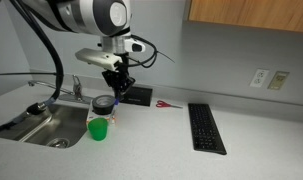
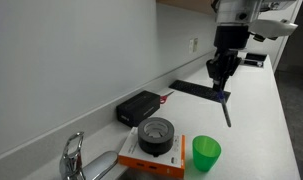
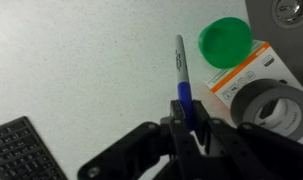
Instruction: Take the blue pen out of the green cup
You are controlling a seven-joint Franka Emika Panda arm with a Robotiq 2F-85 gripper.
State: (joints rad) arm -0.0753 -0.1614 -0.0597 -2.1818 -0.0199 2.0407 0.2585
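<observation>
- Gripper (image 3: 187,122): jaws closed tight on the blue end of the pen. It is raised above the counter (image 3: 81,60) in both exterior views.
- Blue pen (image 3: 180,62): out of the cup and held in the air. In the wrist view it runs from the jaws toward 12 o'clock, blue by the fingers and whitish toward the far end. In an exterior view it hangs below the gripper (image 2: 223,76) as a thin dark stick (image 2: 226,108), tilted slightly and clear of the counter.
- Green cup (image 3: 225,42): upright on the counter, at about 2 o'clock from the pen's free end and apart from it. Its inside looks empty, though the view is coarse. It also shows in both exterior views (image 1: 99,128) (image 2: 206,152).
- Tape roll (image 3: 278,105): dark, lying flat on an orange-and-white box (image 3: 239,72), at about 5 o'clock from the cup and just beside it.
- Keyboard (image 3: 23,150): black, at 8 o'clock in the wrist view, well apart from the cup.
- Sink (image 1: 49,124): steel, at 9 o'clock from the cup, with a faucet (image 2: 73,156).
- Scissors (image 1: 168,105): red-handled, between a black box (image 1: 139,96) and the keyboard.
</observation>
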